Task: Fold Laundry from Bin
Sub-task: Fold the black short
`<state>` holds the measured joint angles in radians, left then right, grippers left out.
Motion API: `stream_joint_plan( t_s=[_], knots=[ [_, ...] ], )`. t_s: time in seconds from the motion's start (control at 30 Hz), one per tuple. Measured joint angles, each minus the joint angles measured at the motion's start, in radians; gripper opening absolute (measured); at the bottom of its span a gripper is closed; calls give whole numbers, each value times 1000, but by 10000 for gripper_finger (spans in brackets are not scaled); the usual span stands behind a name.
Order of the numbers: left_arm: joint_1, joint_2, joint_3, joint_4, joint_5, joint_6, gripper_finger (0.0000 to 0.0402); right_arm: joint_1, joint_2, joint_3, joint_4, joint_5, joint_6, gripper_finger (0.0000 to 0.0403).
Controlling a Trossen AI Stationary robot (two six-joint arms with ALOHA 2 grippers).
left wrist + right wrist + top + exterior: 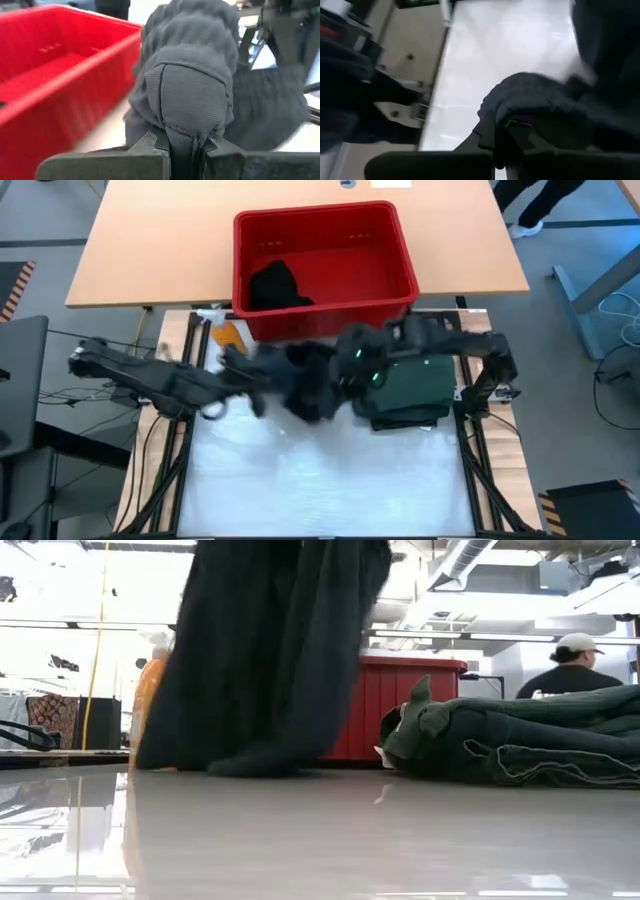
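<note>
— From above, where's the garment?

— Just in front of the bin (325,240), my left gripper (262,375) and right gripper (345,370) both clenched on the charcoal trousers (305,380); green pile (415,390) beside.

— Low view?

— The trousers (265,650) hang, hiding part of the bin (400,705); orange bottle (147,700) alongside.

— Left wrist?

— My fingers (150,147) pinch cloth.

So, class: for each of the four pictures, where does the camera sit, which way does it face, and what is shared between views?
High view: above the table, looking straight down; both arms, the bright red ribbed plastic bin, the folded dark green garment.
Low view: at table height, looking level across; the hanging charcoal cloth garment, no gripper visible.
Left wrist view: behind the left gripper, shut on that charcoal garment.
Right wrist view: behind the right gripper, shut on it too.
Shared: all four show the charcoal garment.
</note>
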<state>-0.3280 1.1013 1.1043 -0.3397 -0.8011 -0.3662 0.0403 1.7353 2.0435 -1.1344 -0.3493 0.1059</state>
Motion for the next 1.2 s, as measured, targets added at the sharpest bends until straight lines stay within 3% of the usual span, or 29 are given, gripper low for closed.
stream_joint_plan(
  t_s=[0.1,0.2,0.37,0.53,0.77,0.97,1.2],
  knots=[
    [3,130,-6,108,41,5,5,45,-1,-135,194,-73,135,29],
    [3,209,16,77,69,-5,5,69,-1,-215,280,-97,259,30],
    [5,204,57,-16,111,-81,4,78,-56,-261,293,72,380,33],
    [5,208,57,55,219,-98,4,80,-138,-333,416,224,467,30],
    [10,227,57,178,263,-93,3,96,-183,-478,506,246,534,32],
    [14,264,4,167,266,-189,3,117,-186,-620,701,252,610,33],
    [14,360,3,148,325,-213,3,124,-213,-701,713,280,654,33]
  ],
)
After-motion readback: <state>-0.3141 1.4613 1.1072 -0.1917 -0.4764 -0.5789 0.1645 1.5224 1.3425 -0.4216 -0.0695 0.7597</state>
